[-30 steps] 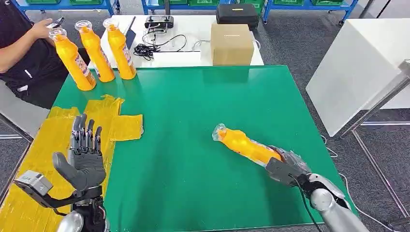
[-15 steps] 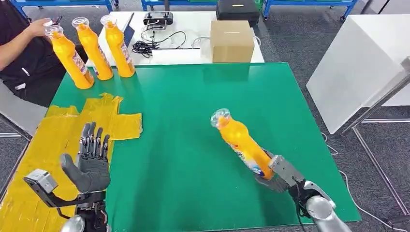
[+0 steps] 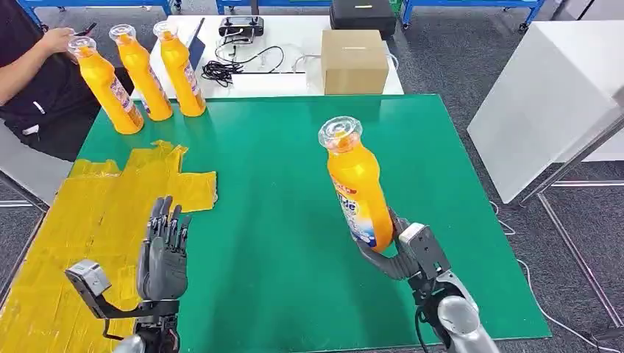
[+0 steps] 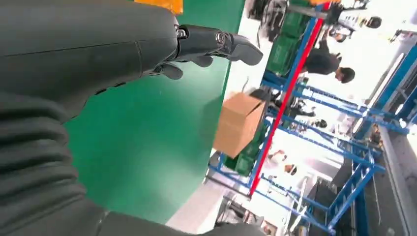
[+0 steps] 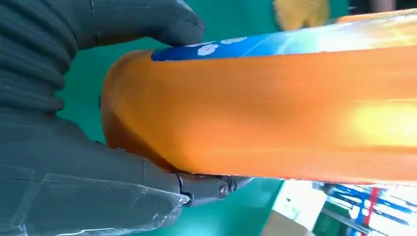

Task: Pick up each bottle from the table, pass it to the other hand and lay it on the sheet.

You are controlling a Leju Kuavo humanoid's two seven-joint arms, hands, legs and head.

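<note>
A green counter (image 3: 279, 184) was seen, blue racks (image 4: 339, 162) beyond. An orange bottle (image 3: 358, 193) was gripped nearly upright by the right robot hand (image 3: 401, 254); the left robot hand (image 3: 163, 254) was spread, released, beside the yellow sheet (image 3: 88, 220).

We see a grey carpeted floor (image 3: 471, 66) around the green table (image 3: 279, 184). Beyond it stands a white table (image 3: 294, 44) carrying a cardboard box (image 3: 354, 61), with blue shelving (image 3: 471, 7) behind and a white panel (image 3: 552, 95) on the right.
</note>
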